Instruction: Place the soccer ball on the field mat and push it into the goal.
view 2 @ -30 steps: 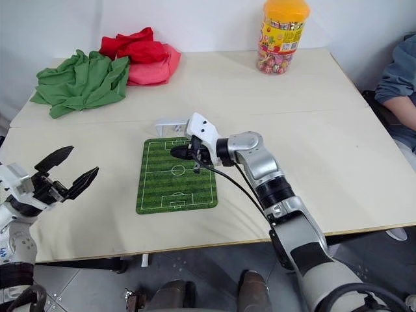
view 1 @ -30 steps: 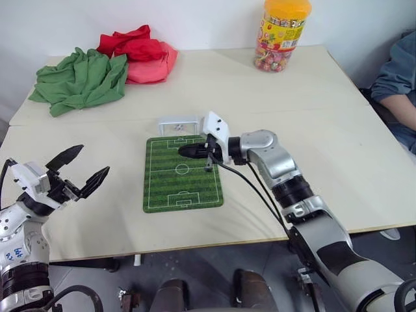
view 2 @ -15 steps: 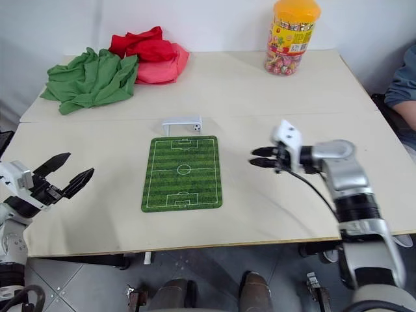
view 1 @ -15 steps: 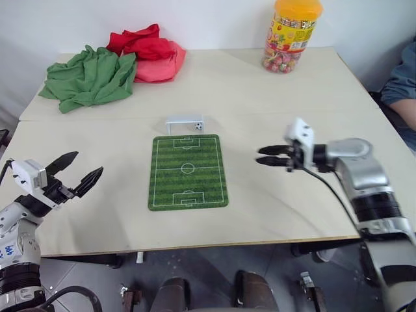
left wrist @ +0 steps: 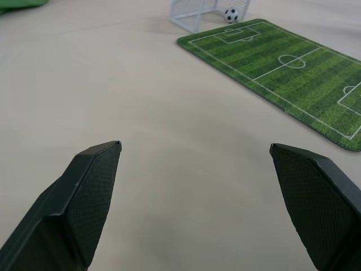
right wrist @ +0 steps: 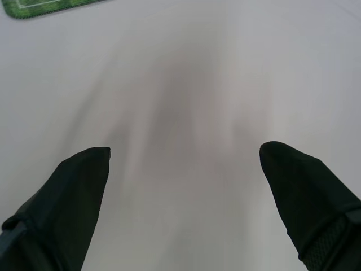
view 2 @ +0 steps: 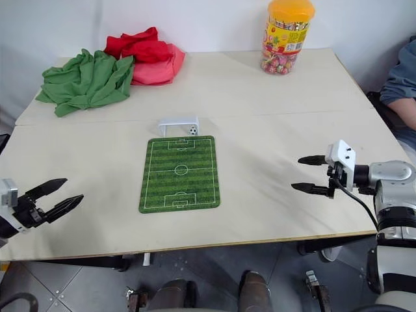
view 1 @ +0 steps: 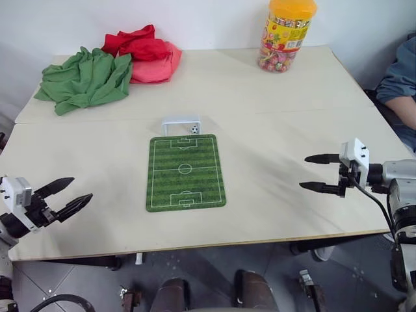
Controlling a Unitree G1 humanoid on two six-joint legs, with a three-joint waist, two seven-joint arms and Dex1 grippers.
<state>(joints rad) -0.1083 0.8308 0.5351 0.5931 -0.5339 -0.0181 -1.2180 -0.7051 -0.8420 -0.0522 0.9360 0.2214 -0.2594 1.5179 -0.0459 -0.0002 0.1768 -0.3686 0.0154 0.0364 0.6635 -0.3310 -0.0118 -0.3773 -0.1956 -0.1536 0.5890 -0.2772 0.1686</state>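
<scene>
Both claws, left [view 1: 68, 197] and right [view 1: 320, 172], hang spread and empty off the field mat [view 1: 185, 171]; with the soccer ball [view 1: 194, 130] resting inside the goal [view 1: 181, 123], I judge staying clear best.

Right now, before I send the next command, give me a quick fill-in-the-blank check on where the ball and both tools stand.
1. The soccer ball rests inside the ____.
2. The field mat has ____ on it.
3. The right tool hangs over bare table with its jaws ____.
4. The left tool is ____ and holds nothing.

Missing words: goal; nothing; open; open
</scene>
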